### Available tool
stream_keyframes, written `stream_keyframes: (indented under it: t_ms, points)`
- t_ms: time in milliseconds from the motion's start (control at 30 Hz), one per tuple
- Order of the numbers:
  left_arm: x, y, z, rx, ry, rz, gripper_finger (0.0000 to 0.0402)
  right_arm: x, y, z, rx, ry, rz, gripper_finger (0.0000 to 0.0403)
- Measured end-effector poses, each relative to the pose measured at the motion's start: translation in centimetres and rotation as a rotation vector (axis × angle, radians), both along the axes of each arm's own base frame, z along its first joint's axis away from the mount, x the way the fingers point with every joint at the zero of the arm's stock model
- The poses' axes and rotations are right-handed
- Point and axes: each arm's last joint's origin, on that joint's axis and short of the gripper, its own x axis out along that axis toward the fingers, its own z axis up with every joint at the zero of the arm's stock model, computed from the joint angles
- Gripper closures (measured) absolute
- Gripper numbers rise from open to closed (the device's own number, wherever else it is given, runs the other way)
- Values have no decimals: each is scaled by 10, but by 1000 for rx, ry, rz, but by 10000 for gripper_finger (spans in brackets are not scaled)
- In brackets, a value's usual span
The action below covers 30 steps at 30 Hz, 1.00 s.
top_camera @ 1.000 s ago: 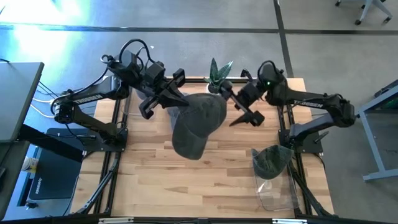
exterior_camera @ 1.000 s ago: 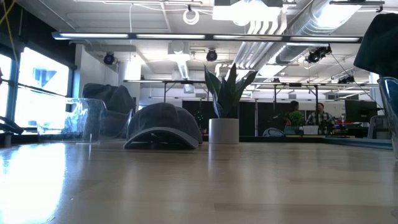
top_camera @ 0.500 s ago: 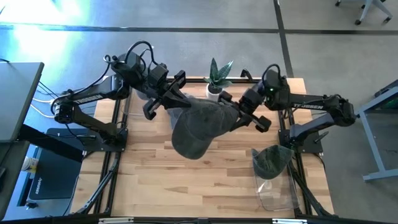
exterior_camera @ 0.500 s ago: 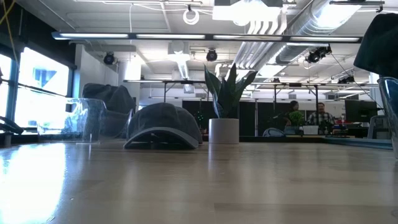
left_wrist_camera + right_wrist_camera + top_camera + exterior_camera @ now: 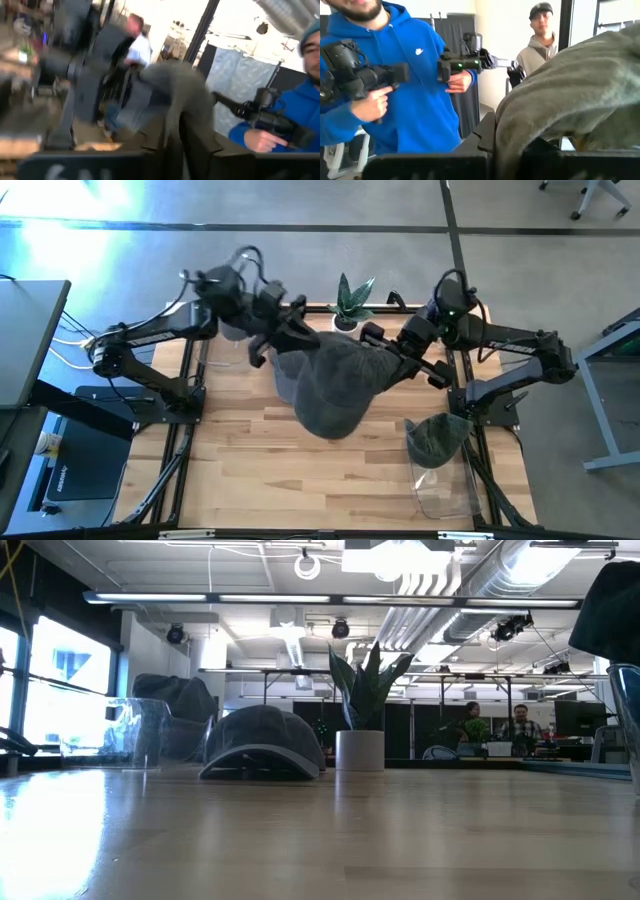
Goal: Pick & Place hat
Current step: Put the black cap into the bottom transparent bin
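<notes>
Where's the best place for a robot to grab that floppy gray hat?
Probably its rim, from opposite sides. The hat sags soft between the left end effector and right end effector, each at an edge, so two side grips likely hold it spread.

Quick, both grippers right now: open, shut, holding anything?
Left gripper: just opening on the grey hat, at its back-left edge.
Right gripper: shut on the same hat, at its right edge.
</notes>
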Motion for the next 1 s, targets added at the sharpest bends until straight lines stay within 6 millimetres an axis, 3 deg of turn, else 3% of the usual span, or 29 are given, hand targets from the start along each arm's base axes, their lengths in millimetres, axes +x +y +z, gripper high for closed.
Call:
stream_keyframes:
  t_ms: [300,433,567,700,833,1000]
  points:
    - [11,10,-8,-91,76,-103,180,-5,0,8,-25,137,-75,398]
    - [20,13,-14,-100,84,-101,129,-5,0,4,-42,181,-108,400]
    - [37,11,-23,-100,91,-60,114,-5,-1,2,-43,196,-118,399]
    - [65,14,-50,-126,183,-77,112,-5,1,1,-45,198,-81,400]
    - [79,12,-65,-155,244,-192,112,-6,6,1,-47,198,-27,400]
    - [94,5,-69,-143,182,-413,112,-6,7,1,-30,223,-8,399]
